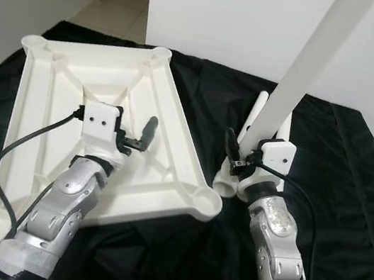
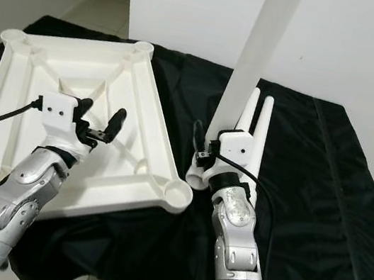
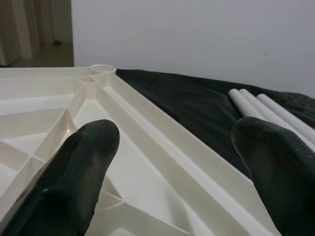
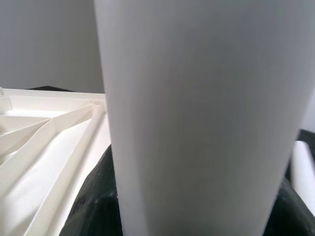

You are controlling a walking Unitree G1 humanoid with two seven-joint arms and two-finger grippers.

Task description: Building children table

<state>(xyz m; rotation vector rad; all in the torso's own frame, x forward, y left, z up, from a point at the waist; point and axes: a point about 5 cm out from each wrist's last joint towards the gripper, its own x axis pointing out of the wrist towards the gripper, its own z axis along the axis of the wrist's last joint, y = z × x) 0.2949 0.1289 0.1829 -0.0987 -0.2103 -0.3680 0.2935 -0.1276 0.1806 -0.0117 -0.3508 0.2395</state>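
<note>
While one leg stands gripped upright and all four sockets sit bare, step in hand: first leg carried toward a corner socket, judged early in the build.

Black cloth [image 1: 344,231]: covers the work surface; underlies everything, wrinkled at 3 o'clock.

Tabletop [image 1: 40,158]: white plastic, upside down with ribs up, filling the 9 o'clock half of the cloth; tilted, far end toward 11 o'clock.

Held leg [image 1: 315,61]: white tube, near upright, leaning toward 1 o'clock and running out past the top edge; lower end at centre-right, above the spare legs.

Right gripper [image 1: 242,153]: clamped around the held leg near its lower end; black fingers [image 4: 93,196] pressed against the tube on both sides.

Left gripper [image 2: 98,124]: fingers spread wide, pinching nothing; hovering over the ribbed underside at about 8 o'clock from centre, contact with the plastic not clear.

Spare legs [image 2: 258,134]: white tubes lying on the cloth at centre-right, partly behind the right wrist; exact number not clear.

Nearest socket [image 1: 205,201]: round cup at the tabletop's near corner, just beside the spare legs' ends, at 7 o'clock from the right gripper.

Next move, as judged: shift leg end toward 7 o'clock, square to the socket, press down; bracing of tabletop by the free gripper likely useful.

In the way: spare legs lying close beside the socket; tall leg top likely to swing wide.
</note>
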